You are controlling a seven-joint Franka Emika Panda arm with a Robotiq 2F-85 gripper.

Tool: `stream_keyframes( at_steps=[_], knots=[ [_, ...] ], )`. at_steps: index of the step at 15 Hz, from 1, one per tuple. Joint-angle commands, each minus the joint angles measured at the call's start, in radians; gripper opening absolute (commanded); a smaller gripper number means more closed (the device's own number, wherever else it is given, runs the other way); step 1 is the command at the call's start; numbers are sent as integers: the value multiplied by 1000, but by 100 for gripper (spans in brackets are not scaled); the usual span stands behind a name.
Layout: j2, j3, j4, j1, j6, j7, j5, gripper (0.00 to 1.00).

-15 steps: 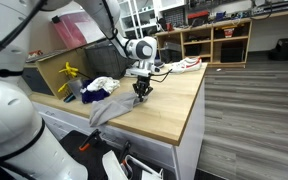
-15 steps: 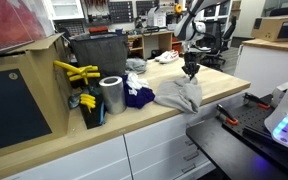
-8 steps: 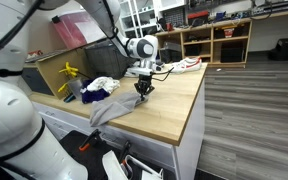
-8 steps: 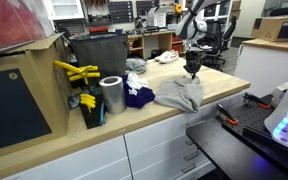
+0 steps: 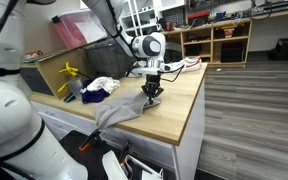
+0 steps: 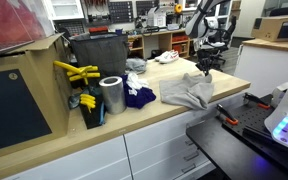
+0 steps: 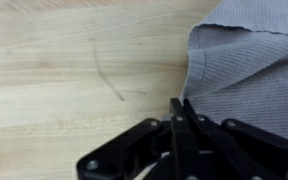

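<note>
A grey cloth lies across the wooden worktop, one corner drawn up to my gripper. In the other exterior view the grey cloth rises at its far edge to the gripper. In the wrist view the gripper has its fingers pressed together at the hem of the ribbed grey cloth, which fills the right side. Bare wood shows on the left. The pinched fold itself is hidden between the fingers.
A blue and white cloth pile lies beside a metal can, yellow tools and a black bin. A white and red item sits at the worktop's far end. The worktop edge drops off close to the gripper.
The jaws closed fully on the cloth. The gripper then moved sideways across the worktop, dragging the cloth's corner with it and stretching the cloth out.
</note>
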Motion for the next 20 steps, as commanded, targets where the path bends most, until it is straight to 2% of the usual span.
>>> stream_keyframes(
  at_steps=[1,5,6,7,8,9,10,14,18,20],
  knots=[
    [-70,-17,-71,-1,6,79,-41,1],
    [-96,-30,-102,-2,4,142,-53,1],
    [-101,-31,-108,-2,3,153,-54,6],
    [-106,-32,-113,-2,3,168,-52,13],
    [-111,-33,-118,-2,0,179,-50,31],
    [-114,-33,-122,-2,2,189,-46,32],
    [-118,-33,-126,-2,3,199,-43,38],
    [-142,-27,-131,-3,15,223,-27,68],
    [-176,-6,-103,-4,25,217,37,96],
    [-188,9,-83,5,31,219,64,100]
  ],
)
